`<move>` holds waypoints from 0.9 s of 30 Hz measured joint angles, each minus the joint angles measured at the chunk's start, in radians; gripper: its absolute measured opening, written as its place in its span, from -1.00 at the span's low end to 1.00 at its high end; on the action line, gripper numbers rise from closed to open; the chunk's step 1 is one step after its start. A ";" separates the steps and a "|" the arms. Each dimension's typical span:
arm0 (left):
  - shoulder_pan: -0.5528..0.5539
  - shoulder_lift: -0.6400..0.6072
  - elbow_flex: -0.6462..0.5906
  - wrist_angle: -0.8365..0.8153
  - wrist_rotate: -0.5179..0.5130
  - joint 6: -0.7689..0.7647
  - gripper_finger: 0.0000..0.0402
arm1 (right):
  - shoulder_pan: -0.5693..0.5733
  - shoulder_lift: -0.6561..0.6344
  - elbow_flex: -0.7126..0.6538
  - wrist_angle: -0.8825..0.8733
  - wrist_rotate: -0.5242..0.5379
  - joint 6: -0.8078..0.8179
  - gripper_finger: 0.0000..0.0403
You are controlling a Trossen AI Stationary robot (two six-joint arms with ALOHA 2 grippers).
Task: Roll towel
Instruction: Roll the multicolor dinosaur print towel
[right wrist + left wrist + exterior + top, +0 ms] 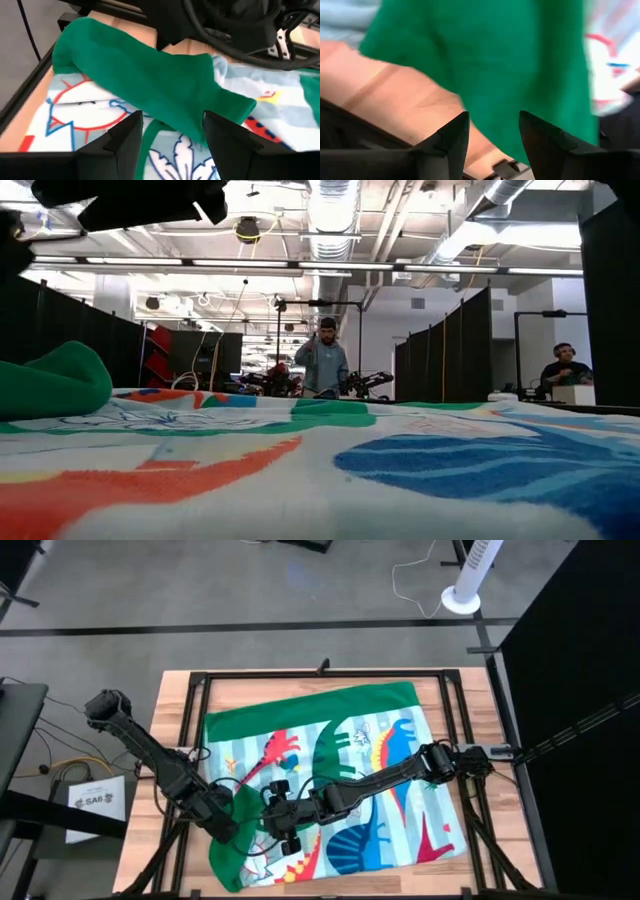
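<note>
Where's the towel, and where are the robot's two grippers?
towel (360, 705): high view, its green far edge.
left gripper (240, 825): high view, on the folded green corner.
right gripper (272, 825): high view, over the towel's print.

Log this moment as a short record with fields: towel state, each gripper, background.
towel: spread on the wooden table, near-left corner folded over, green underside up
left gripper: open, at the folded green corner, nothing between its fingers
right gripper: open, low over the print beside the fold
background: a person standing beyond the table, another seated at far right
</note>
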 joint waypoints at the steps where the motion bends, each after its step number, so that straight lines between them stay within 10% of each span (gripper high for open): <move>1: -0.004 -0.004 -0.019 -0.003 0.003 -0.020 -0.22 | 0.004 0.000 0.000 -0.003 0.000 0.013 -0.03; 9: -0.032 -0.012 -0.157 0.328 -0.011 -0.132 -0.22 | 0.037 0.000 0.000 -0.024 0.000 0.030 -0.03; 27: -0.124 0.000 -0.216 0.283 0.030 -0.243 -0.22 | 0.030 0.000 0.000 -0.039 0.001 0.033 -0.03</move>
